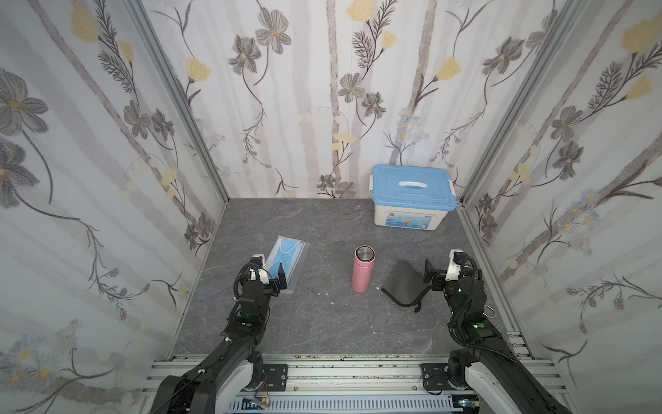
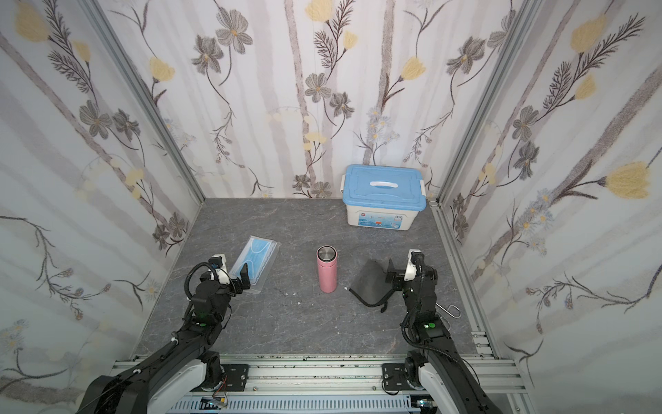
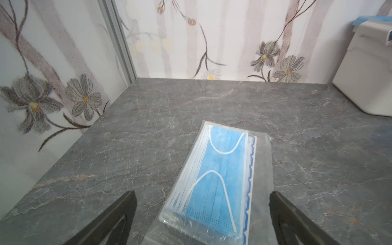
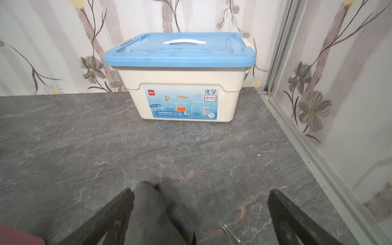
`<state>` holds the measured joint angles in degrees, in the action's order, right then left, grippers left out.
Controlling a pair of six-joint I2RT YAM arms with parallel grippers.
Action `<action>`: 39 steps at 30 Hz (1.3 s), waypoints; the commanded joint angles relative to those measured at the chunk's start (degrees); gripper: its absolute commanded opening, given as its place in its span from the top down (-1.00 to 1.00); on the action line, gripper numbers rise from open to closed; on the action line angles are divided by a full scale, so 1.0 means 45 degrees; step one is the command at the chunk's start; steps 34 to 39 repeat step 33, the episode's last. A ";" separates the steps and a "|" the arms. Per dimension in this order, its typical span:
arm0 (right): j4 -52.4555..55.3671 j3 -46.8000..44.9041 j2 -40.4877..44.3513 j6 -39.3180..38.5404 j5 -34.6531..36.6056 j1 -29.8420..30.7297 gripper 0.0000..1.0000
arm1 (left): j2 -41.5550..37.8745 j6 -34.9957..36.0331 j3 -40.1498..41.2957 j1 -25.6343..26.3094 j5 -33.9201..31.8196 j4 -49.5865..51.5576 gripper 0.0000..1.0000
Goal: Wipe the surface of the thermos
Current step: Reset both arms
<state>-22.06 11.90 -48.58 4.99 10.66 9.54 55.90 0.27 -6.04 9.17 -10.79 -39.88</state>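
Pink thermos (image 1: 362,269) stands untouched; both hands gape wide, holding nothing.

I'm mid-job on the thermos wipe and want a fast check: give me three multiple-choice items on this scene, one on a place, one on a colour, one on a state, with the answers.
1. Where does the dark grey cloth lie?
A. On the storage box lid
B. On the tabletop between the thermos and the right tool
C. Under the pack of face masks

2. What colour is the body of the thermos?
A. Pink
B. Blue
C. White

3. How does the left tool stand?
A. Shut on the thermos
B. Shut on the cloth
C. Open, holding nothing

Answers:
1 B: in both top views the cloth lies flat beside the right tool, apart from the thermos.
2 A: pink body under a silver cap.
3 C: the left wrist view shows its fingers spread wide over the pack of face masks, gripping nothing.
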 commanded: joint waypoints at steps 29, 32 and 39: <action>-1.0247 0.0196 -0.7649 -0.0794 -0.1235 -0.1900 -1.00 | 0.7742 -0.0746 -0.1301 -0.2486 0.2382 -0.7422 -1.00; -1.0157 0.0254 -0.7672 -0.0777 -0.1375 -0.1964 -1.00 | 0.7752 -0.0714 -0.1354 -0.2487 0.2436 -0.7382 -1.00; -1.0202 0.0203 -0.7662 -0.0769 -0.1381 -0.1965 -1.00 | 0.7723 -0.0712 -0.1330 -0.2487 0.2435 -0.7401 -1.00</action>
